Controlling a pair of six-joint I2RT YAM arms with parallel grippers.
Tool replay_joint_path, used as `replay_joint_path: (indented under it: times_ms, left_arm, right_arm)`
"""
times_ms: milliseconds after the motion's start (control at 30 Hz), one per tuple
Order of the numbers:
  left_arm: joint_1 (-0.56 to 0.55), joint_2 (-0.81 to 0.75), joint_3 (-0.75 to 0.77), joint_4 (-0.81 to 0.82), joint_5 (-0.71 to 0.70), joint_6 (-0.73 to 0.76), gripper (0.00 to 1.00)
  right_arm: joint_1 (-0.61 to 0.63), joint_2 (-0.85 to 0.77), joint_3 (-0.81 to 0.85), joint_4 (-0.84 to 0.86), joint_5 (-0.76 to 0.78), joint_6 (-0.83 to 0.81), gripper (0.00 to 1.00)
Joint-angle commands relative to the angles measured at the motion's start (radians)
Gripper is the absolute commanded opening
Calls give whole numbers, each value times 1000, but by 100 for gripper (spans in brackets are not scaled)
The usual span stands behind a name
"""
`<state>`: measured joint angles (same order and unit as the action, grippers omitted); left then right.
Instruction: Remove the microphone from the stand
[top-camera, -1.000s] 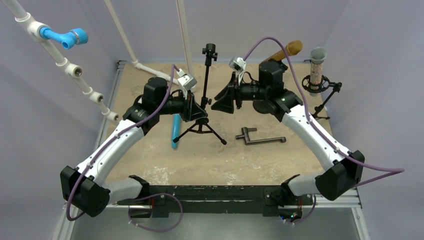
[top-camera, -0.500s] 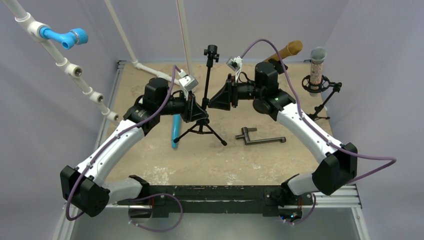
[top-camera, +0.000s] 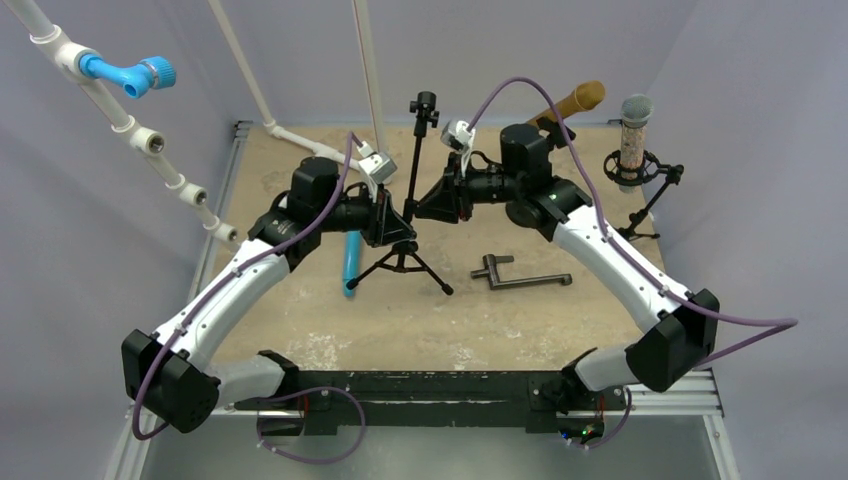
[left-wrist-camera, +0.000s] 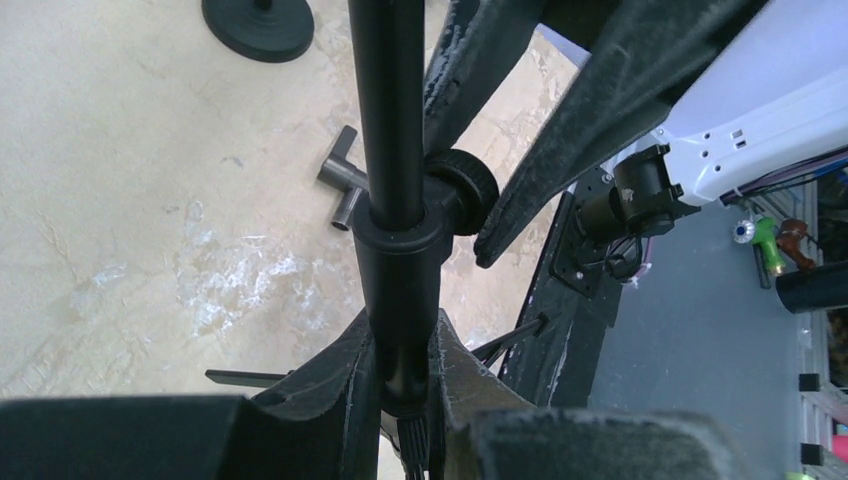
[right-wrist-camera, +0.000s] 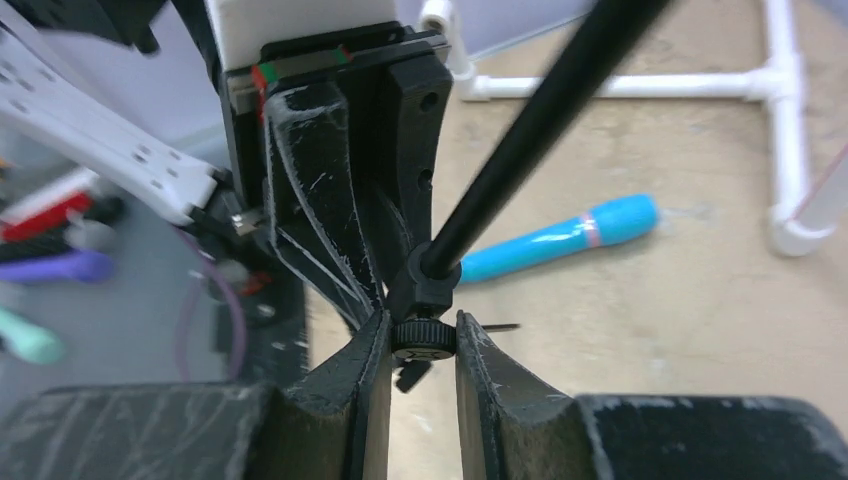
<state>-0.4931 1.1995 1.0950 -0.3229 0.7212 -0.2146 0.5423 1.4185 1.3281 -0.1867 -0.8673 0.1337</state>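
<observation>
Microphone (top-camera: 636, 125) with a grey head sits upright in its shock-mount stand (top-camera: 648, 200), well to the right of the right end effector (right-wrist-camera: 421, 328), whose narrowed fingers pinch the knob (left-wrist-camera: 466, 190) on the tripod pole (left-wrist-camera: 390, 100). Left end effector (left-wrist-camera: 401, 335) is clamped tight on that pole.

No readable text, no legible labels, brands, numbers or signs in any view

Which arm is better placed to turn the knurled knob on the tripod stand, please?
The right. The right gripper pinches the knurled knob from both sides, so it probably need only twist. The left gripper is clamped on the tripod stand below that knob, steadying it.
</observation>
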Motion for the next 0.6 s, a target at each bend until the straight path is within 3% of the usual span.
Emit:
replay_joint_path:
  times_ms: [0, 267, 367, 467, 500, 567]
  left_arm:
    - [-4, -26, 10, 151, 130, -66, 0]
    - [-2, 37, 54, 179, 220, -157, 0]
    - [-2, 50, 68, 183, 224, -166, 0]
    - [-1, 53, 72, 182, 220, -161, 0]
    - [0, 52, 73, 175, 216, -149, 0]
    - [-1, 48, 71, 160, 206, -126, 0]
  right_arm:
    - [63, -43, 106, -285, 266, -483, 0]
    - [164, -53, 157, -390, 579, -804, 3]
    - [187, -56, 149, -385, 653, -846, 14]
    - [204, -60, 124, -382, 686, -869, 32]
    - [205, -66, 105, -376, 679, -850, 44]
    - [205, -77, 96, -374, 667, -819, 51]
